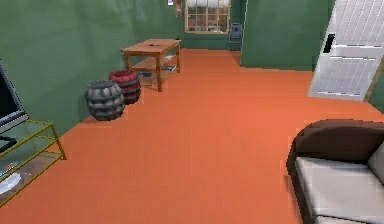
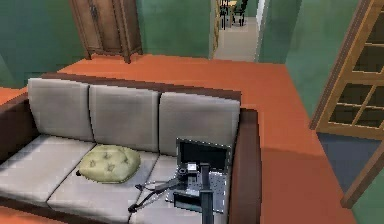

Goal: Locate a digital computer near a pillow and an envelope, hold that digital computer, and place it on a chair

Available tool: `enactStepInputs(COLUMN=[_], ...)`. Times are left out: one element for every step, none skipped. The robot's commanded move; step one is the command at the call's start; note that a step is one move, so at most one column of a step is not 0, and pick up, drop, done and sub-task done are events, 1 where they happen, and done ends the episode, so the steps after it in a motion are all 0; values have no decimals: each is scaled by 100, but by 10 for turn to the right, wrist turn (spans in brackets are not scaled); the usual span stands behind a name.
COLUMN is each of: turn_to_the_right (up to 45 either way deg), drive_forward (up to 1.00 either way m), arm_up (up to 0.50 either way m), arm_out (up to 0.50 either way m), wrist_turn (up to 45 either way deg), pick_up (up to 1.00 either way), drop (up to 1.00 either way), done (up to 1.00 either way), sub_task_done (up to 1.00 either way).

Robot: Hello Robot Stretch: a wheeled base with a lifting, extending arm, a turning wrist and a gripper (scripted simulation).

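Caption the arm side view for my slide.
Stretch's gripper near an open laptop and a green pillow on a grey-cushioned brown sofa.

Dark square arm [image 2: 207, 205], thin-fingered claw [image 2: 150, 192]

No writing, number, label or sign can be read anywhere. The laptop [image 2: 203, 160] on the sofa [image 2: 120, 112] shows a dark screen without legible print, and the white door [image 1: 352, 62] bears no lettering.
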Motion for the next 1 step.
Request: enactStepInputs(turn_to_the_right=[0], drive_forward=[0], arm_up=[0], arm_out=[0], wrist_turn=[450], pick_up=[0], drop=[0], done=[0], sub_task_done=[0])
